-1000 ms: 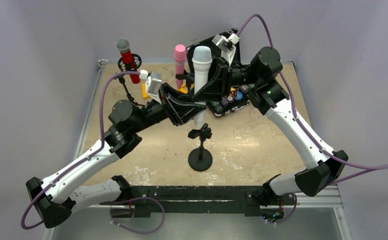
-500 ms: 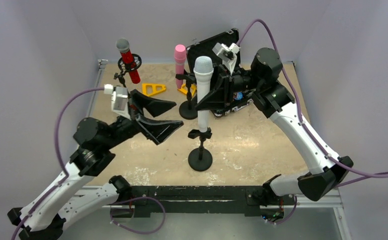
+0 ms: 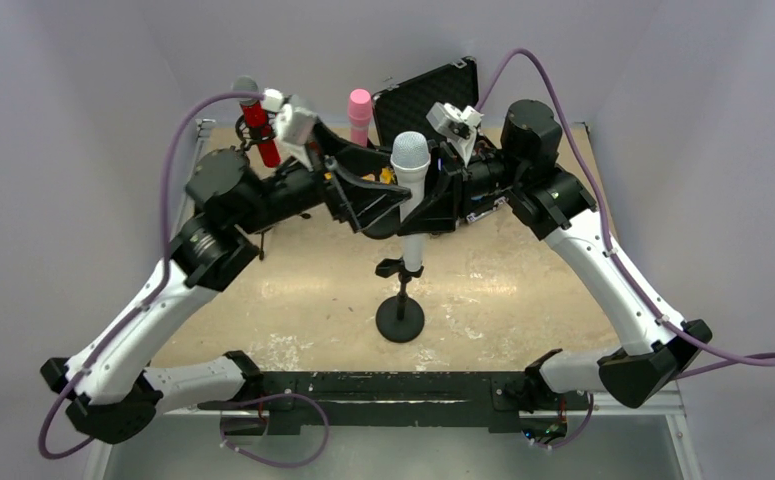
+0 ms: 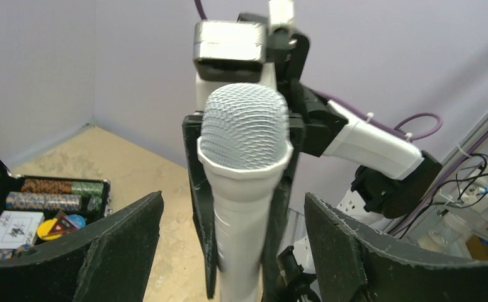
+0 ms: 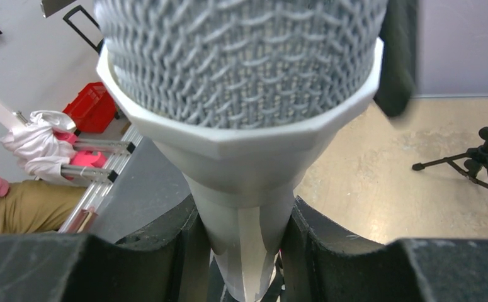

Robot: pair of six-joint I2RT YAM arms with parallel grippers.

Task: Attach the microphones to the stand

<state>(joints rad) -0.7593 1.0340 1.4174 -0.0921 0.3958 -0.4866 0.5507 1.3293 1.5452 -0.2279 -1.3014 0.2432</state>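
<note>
R gripper (image 5: 244,242) clamped on white mic (image 3: 410,170) (upright over stand (image 3: 400,320)), L gripper (image 4: 238,248) jaws wide apart near it.

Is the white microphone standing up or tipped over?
Upright. The white microphone has its mesh head on top, its shaft pinched by the right gripper.

Beige, scuffed table (image 3: 523,290) across the middle of the top view. Carries a black round-based stand (image 3: 400,322) at lower centre, an open black case (image 3: 433,85) holding chips and cards at upper centre, and a black tripod stand (image 5: 480,157) at the right edge of the right wrist view.
</note>
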